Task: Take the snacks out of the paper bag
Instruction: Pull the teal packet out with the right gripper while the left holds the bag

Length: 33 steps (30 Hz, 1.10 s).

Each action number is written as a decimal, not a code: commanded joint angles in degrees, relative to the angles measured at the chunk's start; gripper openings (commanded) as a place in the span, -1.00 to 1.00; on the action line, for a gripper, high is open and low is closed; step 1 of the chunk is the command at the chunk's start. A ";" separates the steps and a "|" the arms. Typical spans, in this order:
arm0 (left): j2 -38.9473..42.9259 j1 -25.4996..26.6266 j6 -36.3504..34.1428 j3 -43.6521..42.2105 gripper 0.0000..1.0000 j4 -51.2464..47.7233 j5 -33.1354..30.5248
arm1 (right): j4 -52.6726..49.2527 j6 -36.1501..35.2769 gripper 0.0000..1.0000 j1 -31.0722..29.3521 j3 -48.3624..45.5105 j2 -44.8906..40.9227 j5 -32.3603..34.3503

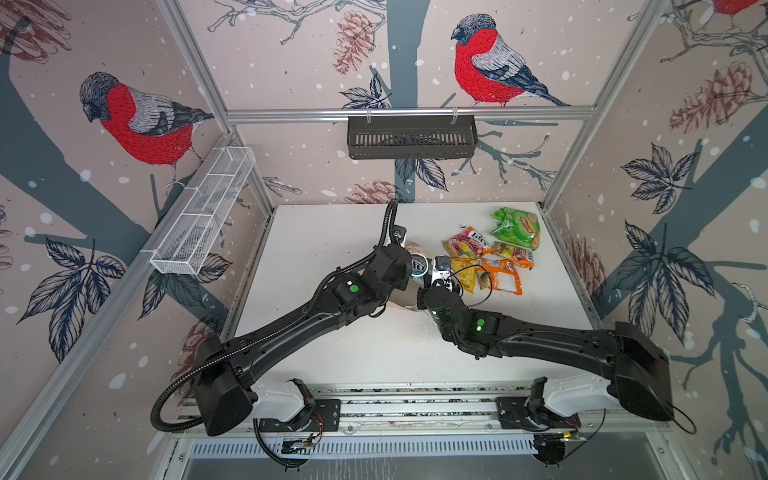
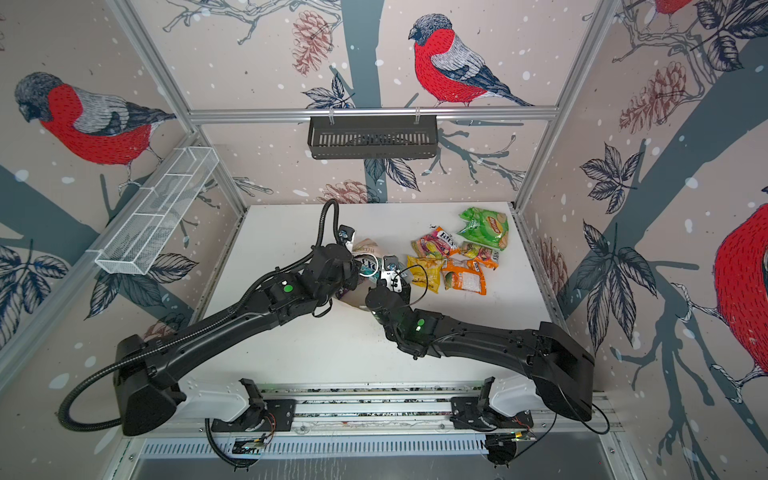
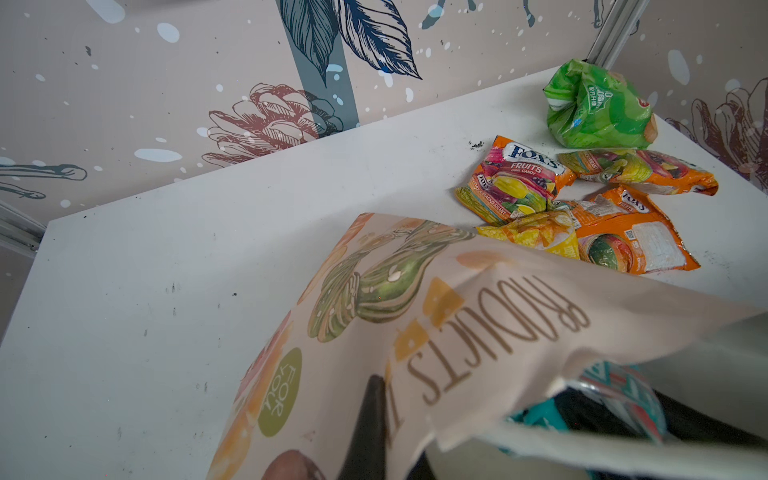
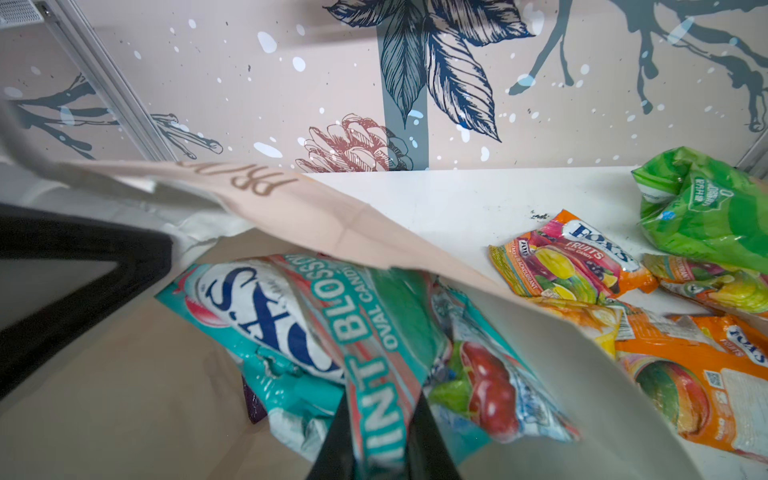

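The cream paper bag (image 1: 409,247) (image 3: 415,316) lies on its side mid-table, its mouth facing my right wrist camera. My left gripper (image 3: 395,440) is shut on the bag's wall near the rim, with one dark finger (image 3: 365,415) outside the paper. My right gripper (image 4: 380,436) reaches into the mouth and is shut on a teal packet (image 4: 316,316) (image 1: 417,266). A cherry-printed packet (image 4: 486,374) and a purple scrap (image 4: 253,403) lie beside it inside. On the table to the right lie the green (image 1: 515,226), multicoloured (image 1: 463,245), yellow (image 1: 467,274) and orange (image 1: 505,276) snacks.
A black slotted basket (image 1: 411,137) hangs on the back rail and a white wire basket (image 1: 203,212) on the left wall. The white table (image 1: 324,249) shows bare surface left of the bag. Aluminium posts stand at the back corners.
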State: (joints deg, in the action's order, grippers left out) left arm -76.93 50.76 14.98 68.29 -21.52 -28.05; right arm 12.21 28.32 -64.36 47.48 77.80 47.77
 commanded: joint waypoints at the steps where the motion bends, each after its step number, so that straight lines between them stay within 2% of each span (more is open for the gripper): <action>1: -0.19 -0.27 0.27 1.48 -1.00 -4.79 -2.06 | 7.30 -1.60 -0.99 -0.47 -0.52 -1.27 6.39; 6: -2.02 -1.32 0.84 4.67 -1.00 -8.21 -2.35 | 12.05 -4.31 -0.98 -1.15 -2.90 -2.13 6.25; 11: -4.13 -1.67 0.84 6.84 -1.00 -9.46 -2.48 | 8.96 -3.27 -0.98 -1.12 -0.93 -2.14 4.56; 16: -5.22 -1.75 0.51 8.33 -1.00 -9.60 -1.57 | 11.65 -4.71 -0.98 -1.21 -2.62 -2.73 5.60; 24: -7.18 -3.63 0.14 11.16 -1.00 -12.04 3.17 | 26.05 -12.13 -0.99 -2.68 -9.10 -5.09 7.87; 29: -6.71 -5.35 0.38 10.91 -1.00 -11.74 6.76 | 31.15 -14.89 -0.99 -2.81 -10.82 -5.16 8.09; 33: -6.57 -6.13 -0.25 11.15 -1.00 -11.86 7.21 | 34.79 -16.60 -0.99 -2.96 -11.92 -4.69 7.97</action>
State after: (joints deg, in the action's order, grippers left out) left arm -83.70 45.28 14.79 79.20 -29.78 -20.51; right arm 38.44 14.52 -67.16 35.94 73.14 52.53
